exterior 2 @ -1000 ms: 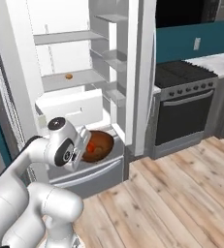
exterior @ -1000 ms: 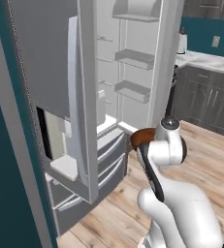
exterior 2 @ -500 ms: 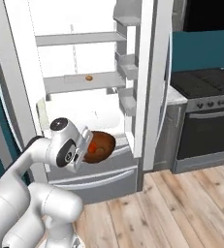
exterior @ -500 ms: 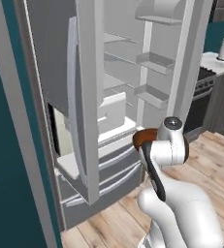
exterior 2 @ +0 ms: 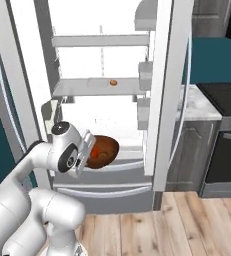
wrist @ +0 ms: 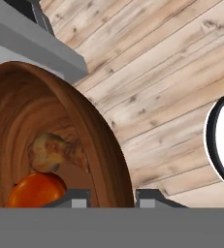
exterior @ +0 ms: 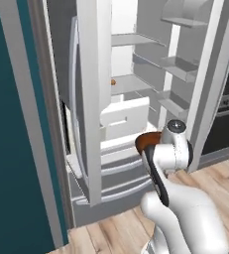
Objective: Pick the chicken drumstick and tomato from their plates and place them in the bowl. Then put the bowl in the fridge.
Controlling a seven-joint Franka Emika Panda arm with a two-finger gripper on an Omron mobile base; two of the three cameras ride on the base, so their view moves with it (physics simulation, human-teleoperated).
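So the base has rolled round over the last second and the fridge now sits square in front with its white shelves wide open, whereas a moment ago it was off at an angle. I'd say the base still has to turn and drive further before the reach onto a shelf. The fingers are nearly closed, pinching the rim of the bowl, one tip inside the wall and one outside. The bowl hangs right off them, in front of the fridge's lower drawers. The chicken drumstick and tomato sit inside it, just beside the inner fingertip.
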